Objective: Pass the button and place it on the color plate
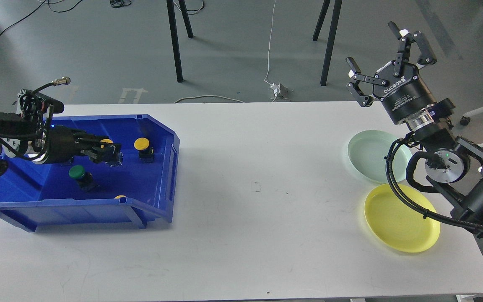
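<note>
My left gripper (109, 154) is inside the blue bin (162, 176), raised off its floor and shut on a yellow-capped button (107, 142). Another yellow button (142, 146) stands on its black base just right of the gripper. A green button (78, 173) stands on the bin floor below my arm. A sliver of a further yellow button (120, 196) shows at the bin's front wall. My right gripper (386, 50) is open and empty, held high above the table's far right. The mint green plate (369, 153) and the yellow plate (396, 220) lie at the right.
The white table (258, 188) stretches between the bin and the plates. My right arm's cables hang over the plates' right rims. Black stand legs (174, 37) and floor cables lie beyond the table's far edge.
</note>
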